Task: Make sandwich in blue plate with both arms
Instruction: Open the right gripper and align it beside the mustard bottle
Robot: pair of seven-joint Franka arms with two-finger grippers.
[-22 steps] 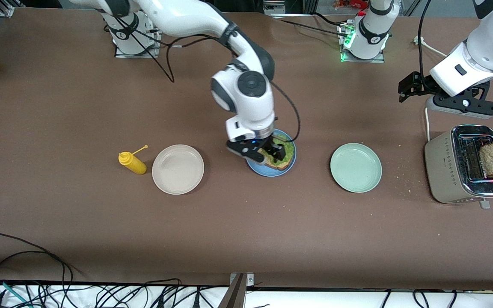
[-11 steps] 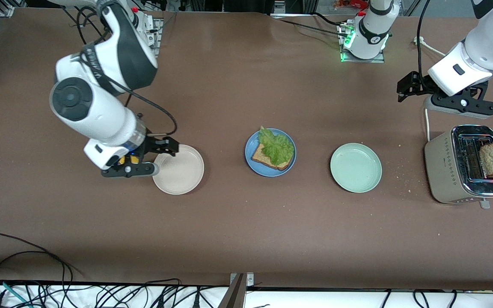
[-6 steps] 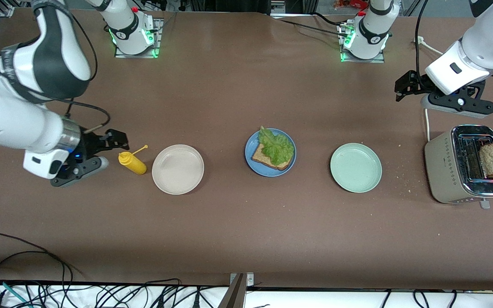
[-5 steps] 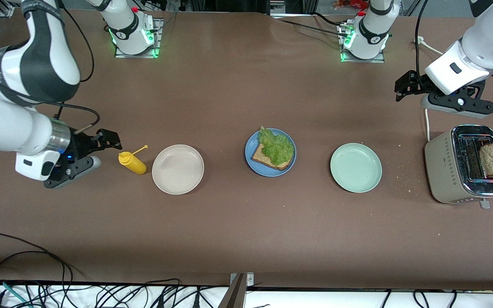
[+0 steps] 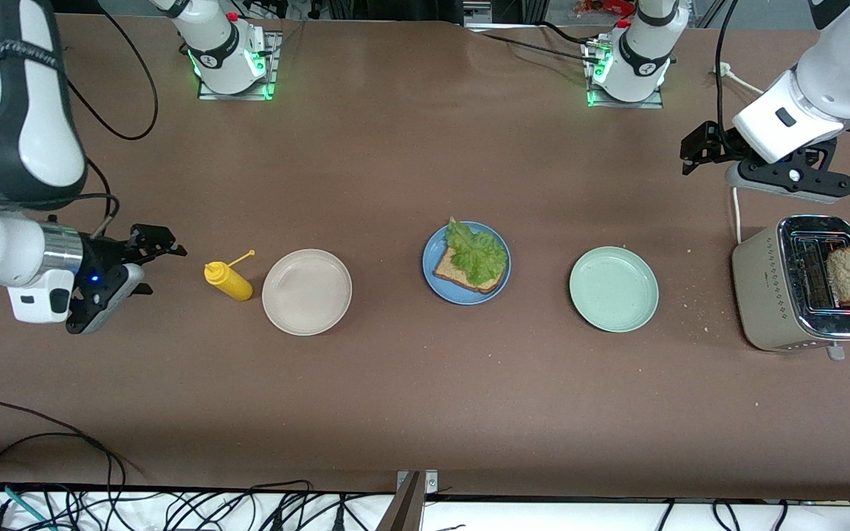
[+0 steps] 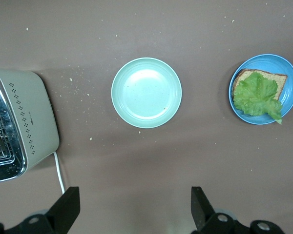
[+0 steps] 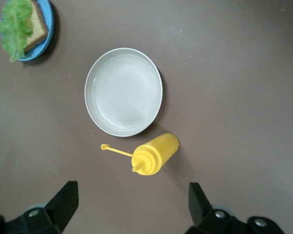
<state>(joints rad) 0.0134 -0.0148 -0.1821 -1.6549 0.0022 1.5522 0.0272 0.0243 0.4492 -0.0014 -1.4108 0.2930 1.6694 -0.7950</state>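
Note:
The blue plate [image 5: 431, 254] sits mid-table with one bread slice [image 5: 454, 274] on it and a green lettuce leaf [image 5: 478, 254] on top. A second bread slice [image 5: 849, 274] sticks out of the toaster [image 5: 772, 295]. My right gripper [image 5: 152, 259] is open and empty over the table beside the yellow bottle. My left gripper [image 5: 713, 162] is open and empty, above the table by the toaster. The left wrist view shows the plate [image 6: 289, 64] and lettuce [image 6: 256, 95]; the right wrist view shows them at its edge [image 7: 49, 22].
A yellow squeeze bottle [image 5: 229, 280] lies beside a beige-white plate [image 5: 307, 292], toward the right arm's end. A mint-green plate [image 5: 614, 289] sits between the blue plate and the toaster. Crumbs lie near the toaster. A white cord [image 5: 736, 214] runs from it.
My right gripper let go of the lettuce on the bread and swung away past the beige plate and the yellow bottle toward its end of the table. The left arm barely moved.

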